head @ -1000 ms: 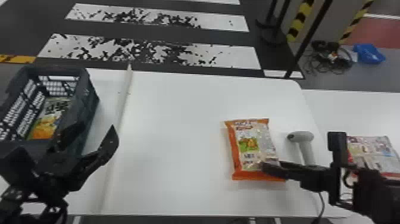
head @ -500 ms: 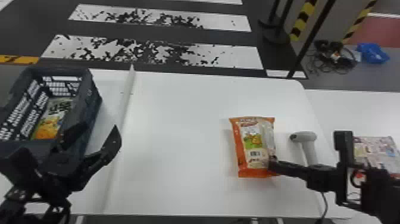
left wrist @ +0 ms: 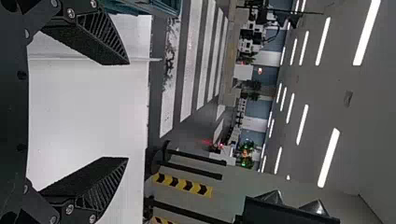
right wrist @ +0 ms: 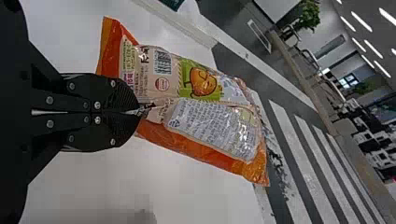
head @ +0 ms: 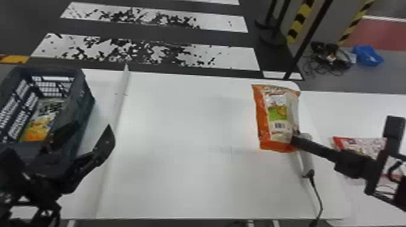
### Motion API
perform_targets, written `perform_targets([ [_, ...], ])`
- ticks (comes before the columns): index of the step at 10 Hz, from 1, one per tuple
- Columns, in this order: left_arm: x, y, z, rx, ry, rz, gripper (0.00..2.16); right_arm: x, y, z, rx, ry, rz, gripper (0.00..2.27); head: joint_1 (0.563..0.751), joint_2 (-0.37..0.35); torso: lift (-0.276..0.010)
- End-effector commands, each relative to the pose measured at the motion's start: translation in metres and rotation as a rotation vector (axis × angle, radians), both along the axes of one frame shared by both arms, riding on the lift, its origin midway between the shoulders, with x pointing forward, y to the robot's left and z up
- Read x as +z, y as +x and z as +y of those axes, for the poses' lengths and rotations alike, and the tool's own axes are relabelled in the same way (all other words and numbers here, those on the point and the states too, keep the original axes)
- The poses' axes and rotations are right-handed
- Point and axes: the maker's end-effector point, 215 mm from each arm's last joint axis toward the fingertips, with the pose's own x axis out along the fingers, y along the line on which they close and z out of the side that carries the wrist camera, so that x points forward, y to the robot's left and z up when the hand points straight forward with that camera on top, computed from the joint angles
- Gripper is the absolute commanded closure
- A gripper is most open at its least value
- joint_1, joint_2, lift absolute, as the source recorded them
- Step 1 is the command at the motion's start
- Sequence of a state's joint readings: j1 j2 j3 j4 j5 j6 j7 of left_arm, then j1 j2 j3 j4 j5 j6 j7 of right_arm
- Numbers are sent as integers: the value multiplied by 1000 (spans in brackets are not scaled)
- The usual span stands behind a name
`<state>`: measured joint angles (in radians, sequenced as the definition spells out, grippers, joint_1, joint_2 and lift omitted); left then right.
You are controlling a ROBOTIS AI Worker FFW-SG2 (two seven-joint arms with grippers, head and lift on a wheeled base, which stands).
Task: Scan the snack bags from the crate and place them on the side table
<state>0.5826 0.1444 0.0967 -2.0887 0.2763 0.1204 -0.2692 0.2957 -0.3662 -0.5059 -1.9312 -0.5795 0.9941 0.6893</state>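
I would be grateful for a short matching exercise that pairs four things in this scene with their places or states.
1. crate
2. orange snack bag
3. scanner
4. left gripper

A. fingers apart, nothing between them
B. toward the table's right side, with a dark cable
C. at the head view's left, with another snack bag inside
D. pinched by the right gripper

Right pairs: 1-C, 2-D, 3-B, 4-A.

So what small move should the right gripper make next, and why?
Probably ease the right gripper rightward over the side table: it is clamped on the orange bag, and a red-edged bag lies on that table. I can't tell whether it's scanned.
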Motion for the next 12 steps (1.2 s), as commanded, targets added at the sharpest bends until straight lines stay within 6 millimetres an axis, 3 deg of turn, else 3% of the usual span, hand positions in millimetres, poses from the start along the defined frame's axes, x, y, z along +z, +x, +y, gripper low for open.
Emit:
perform_targets([
  [1,2,-1,-1,-2,1,-1,161,21,6,-39,-103,-7,-38,2256,695,-158,-81],
  [4,2,-1,0,-2,3,-1,161,17,10,-143,-394,-35,-44,2260,695,-264,-81],
  [6,1,-3,-1,-4,2,0,161,-6,-2,-209,-587,-53,-13,2256,695,-350,-81],
  [8,0,-4,-1,-5,2,1,161,-39,-15,-259,-743,-72,37,2260,695,-350,-81],
  [10,-1,-6,-1,-5,2,3,161,-64,-20,-289,-831,-69,40,2256,695,-350,-81],
  [11,0,-8,-1,-5,2,-2,161,-73,-19,-299,-853,-74,39,2044,695,-350,-81],
  [12,1,-9,-1,-7,2,-3,161,-78,-19,-305,-868,-82,35,1430,695,-350,-81],
])
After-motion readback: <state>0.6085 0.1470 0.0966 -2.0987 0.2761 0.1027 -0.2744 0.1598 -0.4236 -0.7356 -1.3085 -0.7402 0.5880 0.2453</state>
